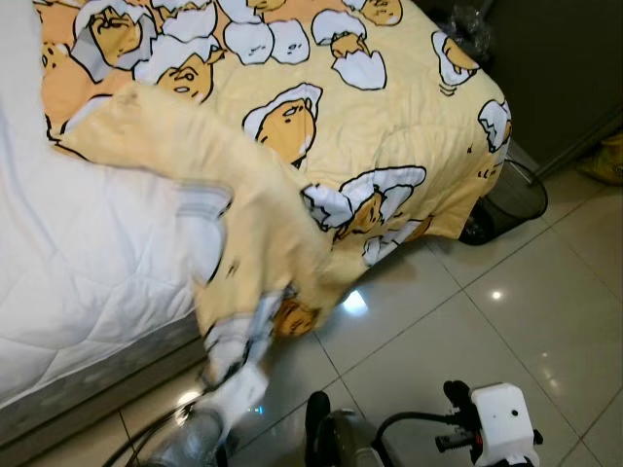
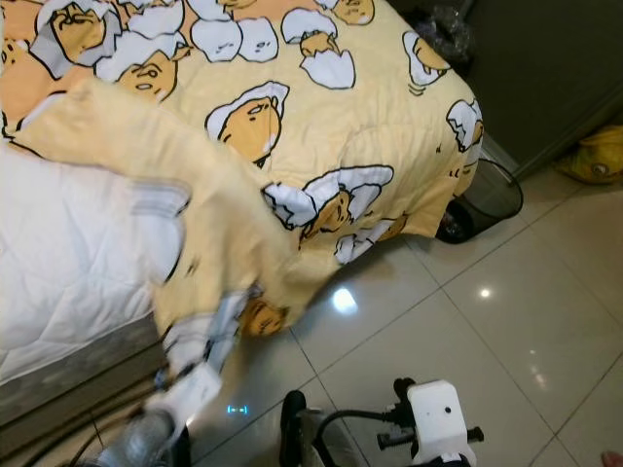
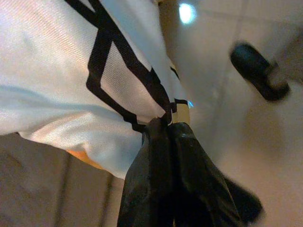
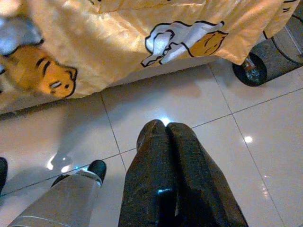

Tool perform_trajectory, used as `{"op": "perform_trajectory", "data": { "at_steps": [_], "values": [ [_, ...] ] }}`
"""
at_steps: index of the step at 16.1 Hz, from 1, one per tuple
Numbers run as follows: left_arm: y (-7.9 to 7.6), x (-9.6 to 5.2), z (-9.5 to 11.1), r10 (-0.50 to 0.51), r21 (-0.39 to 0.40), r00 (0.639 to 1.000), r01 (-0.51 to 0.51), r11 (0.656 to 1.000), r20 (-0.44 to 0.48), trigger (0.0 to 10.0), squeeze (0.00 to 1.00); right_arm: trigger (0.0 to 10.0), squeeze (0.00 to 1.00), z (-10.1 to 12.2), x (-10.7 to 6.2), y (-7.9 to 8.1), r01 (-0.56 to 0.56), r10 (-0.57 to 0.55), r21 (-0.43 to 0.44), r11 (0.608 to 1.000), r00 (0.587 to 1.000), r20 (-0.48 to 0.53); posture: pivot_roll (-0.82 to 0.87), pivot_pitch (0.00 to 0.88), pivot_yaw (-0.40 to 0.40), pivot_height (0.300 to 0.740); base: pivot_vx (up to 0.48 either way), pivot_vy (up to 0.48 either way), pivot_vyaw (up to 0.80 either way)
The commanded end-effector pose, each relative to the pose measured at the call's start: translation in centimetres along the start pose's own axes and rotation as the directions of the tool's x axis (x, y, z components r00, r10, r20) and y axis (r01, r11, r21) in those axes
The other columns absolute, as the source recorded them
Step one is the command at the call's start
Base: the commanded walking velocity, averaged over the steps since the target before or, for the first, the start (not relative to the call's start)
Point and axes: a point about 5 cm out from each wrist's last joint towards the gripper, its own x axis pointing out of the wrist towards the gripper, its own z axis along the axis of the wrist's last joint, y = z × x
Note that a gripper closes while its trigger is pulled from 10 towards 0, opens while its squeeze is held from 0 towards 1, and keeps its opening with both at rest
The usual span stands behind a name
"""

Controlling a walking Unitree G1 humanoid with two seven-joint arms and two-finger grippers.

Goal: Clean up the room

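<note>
1. Left wrist view: left gripper [image 3: 171, 124] has its fingers together, clamped on a fold of the blanket [image 1: 321, 126] – white fabric with black outline print and a strip of yellow at the pinch point. Head views don't resolve the fingertips; there the left arm is a blurred silver shape at 7 o'clock under the raised cloth.
2. Right wrist view: right gripper [image 4: 165, 126] has its fingers pressed together, nothing between them, hanging over floor tile. It also shows the blanket's hanging hem from low down and a silver limb section at 7 o'clock, which the head views don't give at that angle.
3. Head views: blanket, yellow with a cartoon egg print, covers the bed from 12 to 3 o'clock. Its near corner is lifted and pulled toward 7 o'clock, blurred, showing yellow cloth with egg print.
4. One mattress [image 1: 78, 263], white and quilted, bare at 9 o'clock where the blanket is pulled back.
5. Floor [image 1: 506, 321]: glossy pale tiles with lamp glare spots.
6. One black mesh wastebasket [image 1: 511, 199] at 3 o'clock, just beside the bed's foot corner.
7. One yellow bag [image 2: 596, 156], far 3 o'clock, by a dark cabinet [image 2: 545, 68].
8. Count: two grippers, one blanket.
</note>
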Motion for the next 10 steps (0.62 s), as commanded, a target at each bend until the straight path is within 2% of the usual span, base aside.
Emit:
{"op": "perform_trajectory", "data": {
  "at_steps": [1, 3, 4, 5, 6, 7, 9, 10],
  "values": [
    [-2.0, -0.4, -0.8, -0.076, -0.019, 0.997, 0.076, 0.997, -0.022, 0.0, 0.0, 10.0, 0.0, -0.9, -0.2, -0.1, 0.006, -0.006, -0.006, 1.0, 0.999, -0.036, -0.14, 0.324, -0.137, 0.74, 0.0, 0.0, 0.0],
    [-3.7, -0.8, -1.2, -0.113, -0.131, 0.993, 0.109, 0.985, -0.027, 0.0, 0.0, 10.0, 0.0, -0.9, 0.2, 0.1, -0.004, 0.004, -0.007, 1.0, 0.999, -0.035, -0.13, 0.317, -0.135, 0.74, 0.0, 0.0, 0.0],
    [-3.8, -0.7, -0.9, -0.096, -0.155, 0.995, 0.092, 0.984, -0.019, 2.9, 0.0, 10.0, 0.0, -0.9, 0.3, 0.2, -0.006, 0.006, -0.007, 1.0, 0.999, -0.032, -0.13, 0.315, -0.135, 0.74, 0.0, 0.0, 0.0],
    [-3.7, -0.5, -0.3, -0.058, -0.181, 0.998, 0.055, 0.982, -0.006, 10.0, 0.0, 10.0, 0.0, -0.8, 0.4, 0.2, -0.008, 0.007, -0.008, 1.0, 1.0, -0.028, -0.13, 0.312, -0.135, 0.74, 0.0, 0.0, 0.0],
    [-3.5, -0.3, 0.3, -0.038, -0.224, 0.999, 0.039, 0.974, 0.008, 10.0, 0.0, 10.0, 0.0, -0.7, 0.7, 0.1, -0.007, 0.007, -0.009, 1.0, 1.0, -0.025, -0.13, 0.307, -0.134, 0.74, 0.0, 0.0, 0.0],
    [-3.4, -0.2, 0.8, -0.031, -0.223, 0.999, 0.036, 0.974, 0.029, 10.0, 0.0, 10.0, 0.0, -0.7, 0.9, 0.0, -0.008, 0.007, -0.01, 1.0, 1.0, -0.022, -0.13, 0.303, -0.132, 0.74, 0.0, 0.0, 0.0],
    [-3.4, -0.3, 0.9, -0.033, -0.259, 0.998, 0.044, 0.965, 0.046, 10.0, 0.0, 10.0, 0.0, -0.7, 1.0, 0.1, -0.011, 0.011, -0.012, 1.0, 1.0, -0.021, -0.13, 0.3, -0.131, 0.74, 0.0, 0.0, 0.0],
    [-3.6, -0.4, 0.7, -0.035, -0.285, 0.998, 0.047, 0.957, 0.046, 10.0, 0.0, 10.0, 0.0, -0.8, 1.0, 0.1, -0.011, 0.01, -0.01, 1.0, 1.0, -0.023, -0.13, 0.299, -0.13, 0.74, -0.341, 0.0, 0.0]
  ]
}}
